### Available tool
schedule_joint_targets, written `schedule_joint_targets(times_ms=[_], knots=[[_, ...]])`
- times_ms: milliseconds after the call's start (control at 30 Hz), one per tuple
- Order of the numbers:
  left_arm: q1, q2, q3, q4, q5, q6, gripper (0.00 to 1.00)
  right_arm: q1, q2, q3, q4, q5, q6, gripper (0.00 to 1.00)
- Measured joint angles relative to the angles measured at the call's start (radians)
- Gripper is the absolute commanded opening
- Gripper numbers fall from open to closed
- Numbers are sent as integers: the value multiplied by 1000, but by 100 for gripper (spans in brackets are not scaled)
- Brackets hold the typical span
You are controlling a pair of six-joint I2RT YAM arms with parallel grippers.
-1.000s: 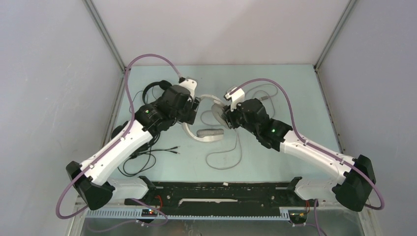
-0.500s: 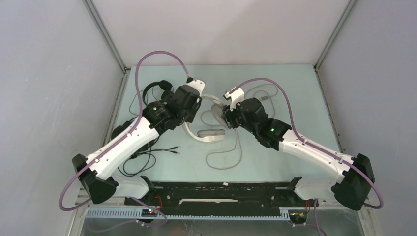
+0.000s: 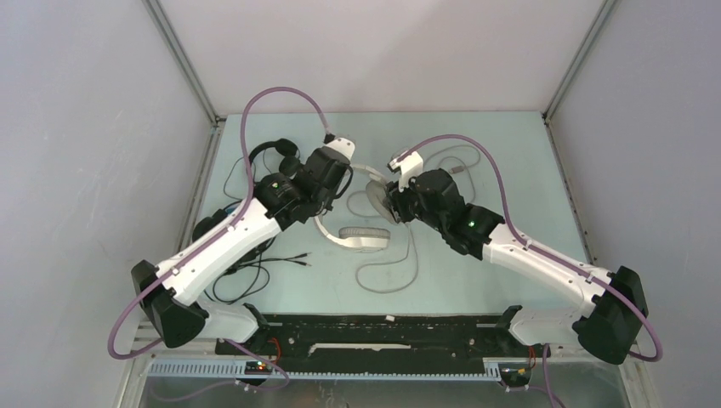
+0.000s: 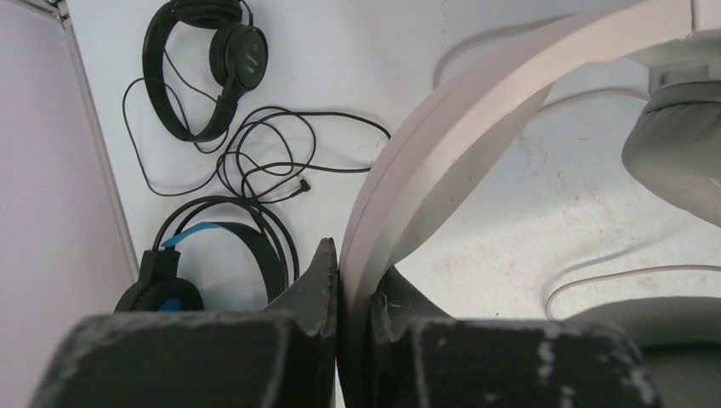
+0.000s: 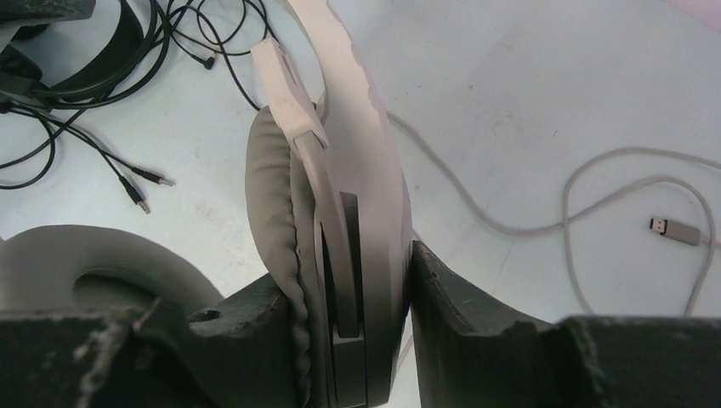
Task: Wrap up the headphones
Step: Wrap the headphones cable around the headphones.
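Observation:
The white headset (image 3: pixel 364 238) is held up above the table between both arms. My left gripper (image 4: pixel 353 274) is shut on its pale headband (image 4: pixel 476 110), which runs up between the jaws. My right gripper (image 5: pixel 349 280) is shut on one grey-padded ear cup (image 5: pixel 340 195), held on edge; the other ear cup (image 5: pixel 85 263) sits at the lower left. Its pale cable (image 3: pixel 400 272) loops loose toward the near edge, and its plug (image 5: pixel 676 229) lies on the table. The slim black headset (image 4: pixel 208 59) and the bulkier black, blue-lined one (image 4: pixel 183 272) lie at the left, untouched.
Tangled black cables (image 3: pixel 246 272) spread beside the left arm, their plugs (image 5: pixel 140 191) lying loose. The left wall rail (image 4: pixel 93 153) runs close behind the black headsets. A pale cable loop (image 3: pixel 451 161) lies behind the right wrist.
My left gripper has closed onto the white headband after shifting slightly toward it. The lower ear cup has barely shifted. The right arm has not moved.

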Motion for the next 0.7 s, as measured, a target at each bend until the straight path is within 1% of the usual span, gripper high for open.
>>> schedule_joint_targets(times_ms=[33,167,233,267,367,567,600,700], knots=[[0,2,0,-2,-6,0,0,-1,0,0,1,-4,-1,41],[4,2,0,-4,-21,8,0,-8,0,0,18,-33,-18,52],[15,-3,0,6,-28,8,0,-10,0,0,34,-55,-22,61],[21,-5,0,14,-32,9,0,-11,-1,0,42,-70,-21,68],[45,-26,0,38,-35,24,0,-11,-21,1,56,-127,-26,79],[108,-106,-14,90,-45,49,0,-18,-95,8,58,-205,-28,88],[113,-118,-14,95,-48,52,0,-19,-106,10,60,-218,-29,92],[127,-148,-15,106,-66,58,0,-26,-139,9,64,-262,-31,94]])
